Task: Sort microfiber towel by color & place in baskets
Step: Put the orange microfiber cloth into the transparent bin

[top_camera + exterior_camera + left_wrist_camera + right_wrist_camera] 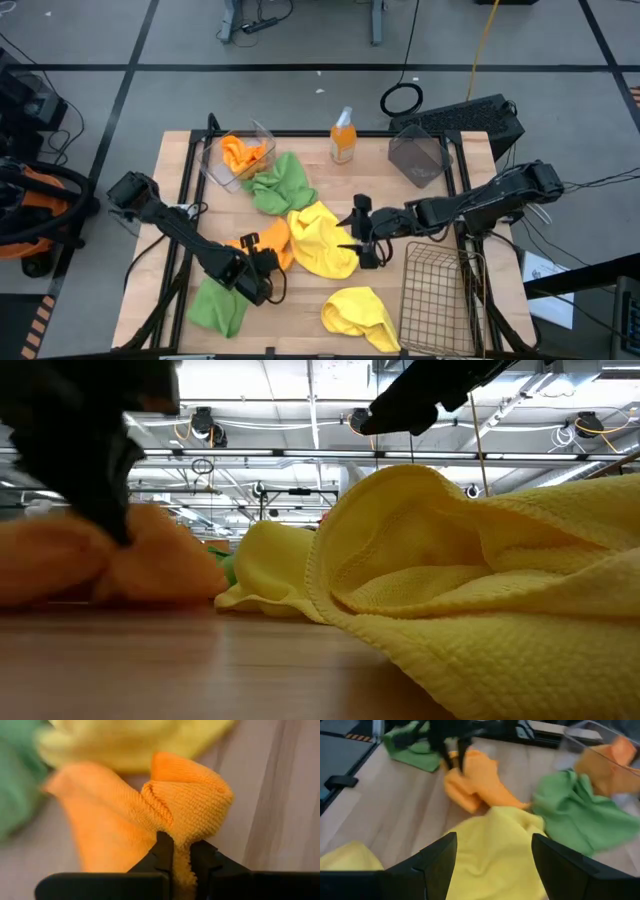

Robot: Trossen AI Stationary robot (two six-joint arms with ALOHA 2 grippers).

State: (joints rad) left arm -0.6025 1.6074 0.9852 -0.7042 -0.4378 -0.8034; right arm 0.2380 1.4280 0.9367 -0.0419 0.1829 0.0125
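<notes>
My left gripper (258, 268) is shut on an orange towel (268, 243) near the table's front middle. My right gripper (360, 235) stands open over the right edge of a yellow towel (318, 240), with its fingers (440, 857) well above the cloth (492, 850). A second orange towel (243, 153) lies in the clear basket (215, 170) at the far left. One green towel (283, 185) lies beside that basket. Another green towel (215, 305) and a second yellow one (360, 315) lie near the front edge. The dark smoky basket (420, 158) and the wire mesh basket (440, 290) hold nothing. My left gripper pinches a bunched fold (182, 837) of the orange towel between its two fingers (162, 851), which come from above and point down (452, 755). The pinched fold stands up in a peak while the rest of the cloth (150, 565) lies spread on the table.
An orange spray bottle (343, 135) stands at the far middle between the clear and dark baskets. The wire mesh basket lies at the front right, next to my right arm. Bare wood (300, 300) shows between the front towels.
</notes>
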